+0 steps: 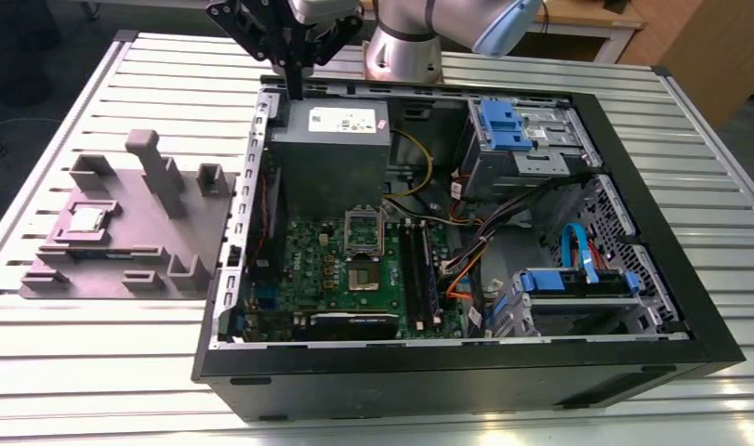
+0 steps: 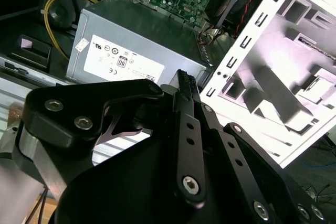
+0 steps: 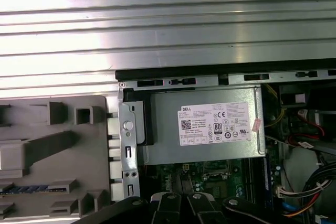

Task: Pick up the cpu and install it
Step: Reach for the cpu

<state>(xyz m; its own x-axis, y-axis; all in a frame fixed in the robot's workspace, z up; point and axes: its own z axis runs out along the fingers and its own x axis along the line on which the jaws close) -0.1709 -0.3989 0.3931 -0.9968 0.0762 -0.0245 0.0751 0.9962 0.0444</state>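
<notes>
Gripper (image 1: 291,91) above power supply (image 1: 331,125); cpu (image 1: 89,219) apart.

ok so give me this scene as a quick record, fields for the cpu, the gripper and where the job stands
cpu: lying flat on the grey fixture, at the exterior view's left, outside the computer case
gripper: raised above the case's far edge, by the power supply
fingers: shut, holding nothing
cpu to gripper: well apart, no contact
motherboard: exposed inside the open case
job status: cpu not yet picked up
</notes>
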